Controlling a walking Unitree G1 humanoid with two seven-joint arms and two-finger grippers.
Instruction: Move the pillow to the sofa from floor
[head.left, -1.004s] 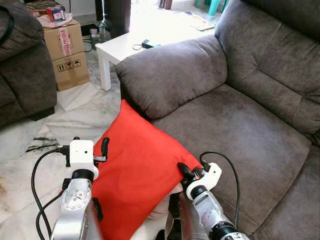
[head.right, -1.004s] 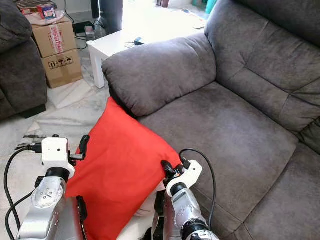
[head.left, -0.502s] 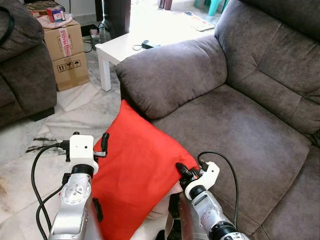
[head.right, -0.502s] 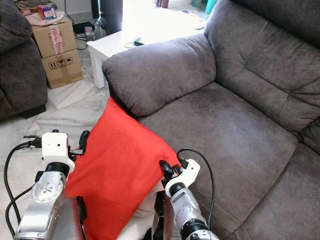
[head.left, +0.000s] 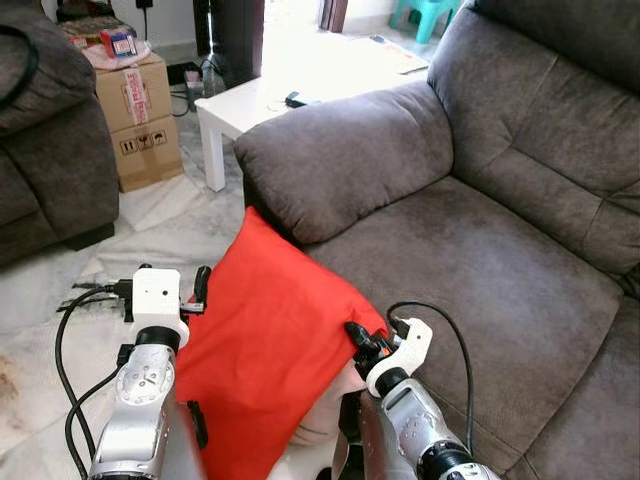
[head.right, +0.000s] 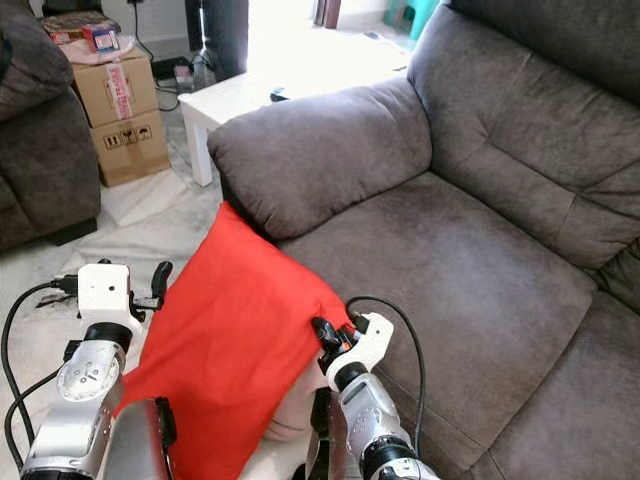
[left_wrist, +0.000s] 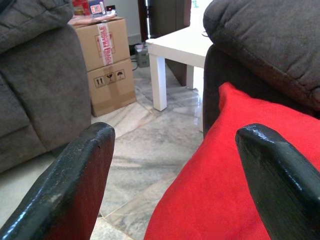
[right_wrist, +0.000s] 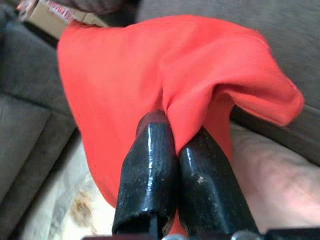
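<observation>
While the big grey sofa waited on the right with its seat bare, the job in hand, as I judged it, was to lift the red pillow up and over the seat's front edge, and doing it well meant raising both arms together so the cloth did not drag against the armrest or tear out of a one-sided pinch. That pillow stood propped on edge off the marble floor, its far corner tucked under the armrest. On to the pincers: the right gripper was clenched tight on a fold at the pillow's right corner, while the left gripper stood wide apart at the left edge, one finger over the fabric, grasping nothing.
</observation>
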